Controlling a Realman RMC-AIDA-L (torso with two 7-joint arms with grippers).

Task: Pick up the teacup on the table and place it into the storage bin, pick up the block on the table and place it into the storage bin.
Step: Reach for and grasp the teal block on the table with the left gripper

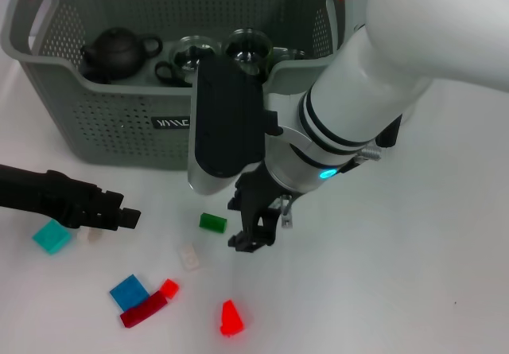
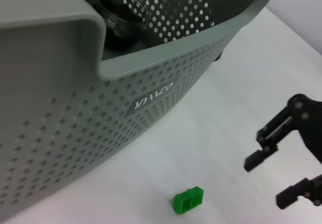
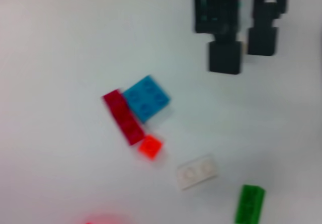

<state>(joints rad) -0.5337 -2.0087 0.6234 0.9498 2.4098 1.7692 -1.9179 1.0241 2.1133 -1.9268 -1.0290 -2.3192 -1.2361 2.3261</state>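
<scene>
The right gripper (image 1: 256,225) is hanging with its fingers spread and holding nothing. The green block (image 1: 212,223) is lying on the worktop (image 1: 413,274) just beside it, toward the robot's left, in front of the storage bin (image 1: 119,123).

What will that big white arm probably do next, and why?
Probably lower a little toward the green block. The right gripper hangs open and empty just beside that block, above the table, while the storage bin already holds a teapot and cups. The left gripper waits low, away from it, near the teal block.
</scene>
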